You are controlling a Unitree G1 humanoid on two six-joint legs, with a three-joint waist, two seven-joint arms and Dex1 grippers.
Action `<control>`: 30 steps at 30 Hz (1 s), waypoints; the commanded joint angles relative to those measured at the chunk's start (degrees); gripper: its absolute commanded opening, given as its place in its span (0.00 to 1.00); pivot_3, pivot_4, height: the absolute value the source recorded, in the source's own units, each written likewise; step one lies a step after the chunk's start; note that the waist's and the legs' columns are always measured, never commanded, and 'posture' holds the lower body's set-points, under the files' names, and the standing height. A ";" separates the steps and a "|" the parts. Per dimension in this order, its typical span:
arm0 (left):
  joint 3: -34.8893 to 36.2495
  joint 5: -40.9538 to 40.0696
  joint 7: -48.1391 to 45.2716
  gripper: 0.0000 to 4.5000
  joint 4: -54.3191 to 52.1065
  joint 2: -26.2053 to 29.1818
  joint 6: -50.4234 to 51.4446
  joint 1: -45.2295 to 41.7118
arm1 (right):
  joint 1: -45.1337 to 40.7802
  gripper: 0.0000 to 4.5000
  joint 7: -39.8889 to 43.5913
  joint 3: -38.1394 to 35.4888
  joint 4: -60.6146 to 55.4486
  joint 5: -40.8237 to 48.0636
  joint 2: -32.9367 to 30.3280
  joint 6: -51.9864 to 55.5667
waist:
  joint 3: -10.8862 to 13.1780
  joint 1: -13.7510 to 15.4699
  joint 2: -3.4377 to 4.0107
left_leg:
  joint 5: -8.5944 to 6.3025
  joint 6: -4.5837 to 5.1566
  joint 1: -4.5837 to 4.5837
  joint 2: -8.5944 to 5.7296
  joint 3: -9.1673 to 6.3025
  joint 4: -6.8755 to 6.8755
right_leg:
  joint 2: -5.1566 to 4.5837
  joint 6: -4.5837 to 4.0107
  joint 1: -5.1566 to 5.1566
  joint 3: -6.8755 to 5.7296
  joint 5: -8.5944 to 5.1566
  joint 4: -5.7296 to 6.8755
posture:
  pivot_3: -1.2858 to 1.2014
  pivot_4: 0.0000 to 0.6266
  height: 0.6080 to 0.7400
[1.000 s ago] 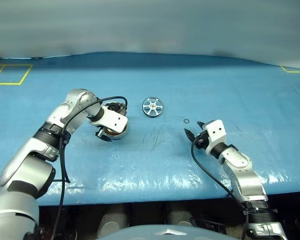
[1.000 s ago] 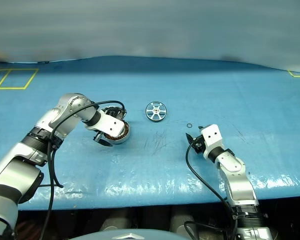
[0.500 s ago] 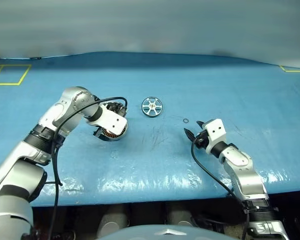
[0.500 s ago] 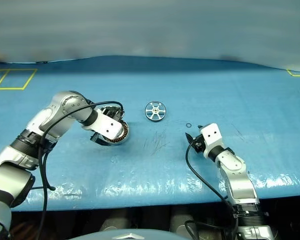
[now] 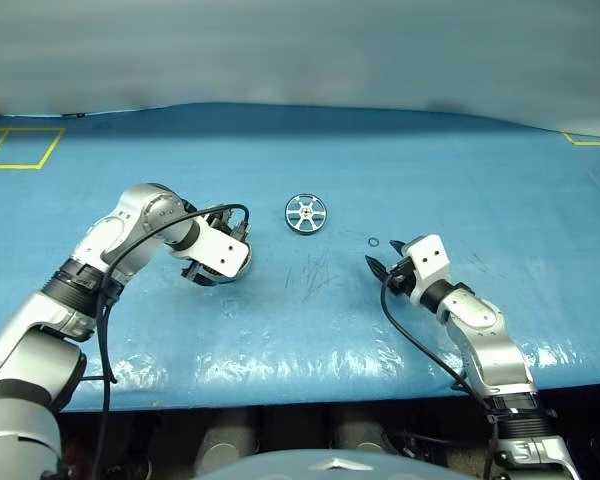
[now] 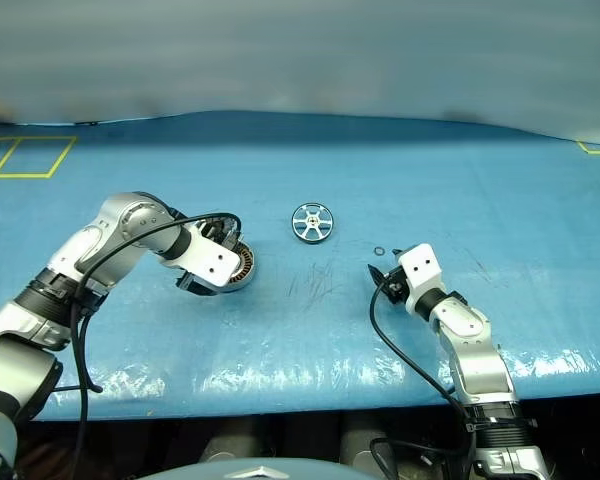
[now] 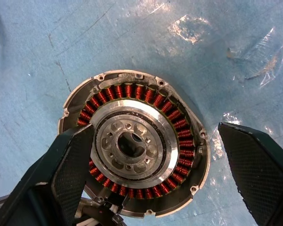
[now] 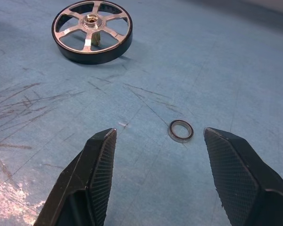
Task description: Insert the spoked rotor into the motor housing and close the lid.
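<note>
Motor housing (image 7: 134, 150) sits open-side up on the blue film-covered bench (image 5: 310, 320): copper-red windings ringing a machined silver bearing centre. Left gripper (image 7: 158, 179) hangs over it, textured black fingers spread wide to either side, nothing gripped. Spoked rotor (image 8: 92, 30), shiny silver with a dark rim, lies flat, well apart. Right gripper (image 8: 158, 176) partly open, empty, near a small dark ring (image 8: 180, 131).

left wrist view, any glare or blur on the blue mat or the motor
Left wrist view: white glare patches on the blue mat; the motor housing is sharp, its copper windings crisp; the near fingers look softer. Right wrist view: the spoked rotor casts a soft shadow.
</note>
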 commanded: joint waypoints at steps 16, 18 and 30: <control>2.73 -0.59 0.73 0.99 -3.47 2.96 1.26 0.54 | -2.50 0.69 0.46 0.34 0.27 -0.29 -0.40 -0.48 | 0.00 -0.02 0.00 | 0.00 0.00 0.00 0.00 0.00 0.01 | 0.00 0.00 -0.01 0.00 0.00 0.00 | 0.52 0.24 1.00; 2.82 -0.59 0.72 0.99 -3.52 3.17 1.24 0.60 | -2.54 0.69 0.49 0.45 0.44 -0.32 -0.29 -0.59 | 0.00 -0.05 0.00 | 0.00 0.00 0.00 0.00 0.00 0.01 | 0.00 0.00 -0.01 0.00 0.00 0.00 | 0.52 0.24 1.00; 3.32 -0.76 0.54 0.99 -4.71 3.98 1.91 1.70 | -2.86 0.69 0.88 0.44 1.05 -0.51 0.04 -1.02 | 0.00 -0.13 0.00 | 0.00 0.00 0.00 0.00 0.00 0.00 | 0.00 0.00 -0.01 0.00 0.00 0.01 | 0.52 0.24 1.00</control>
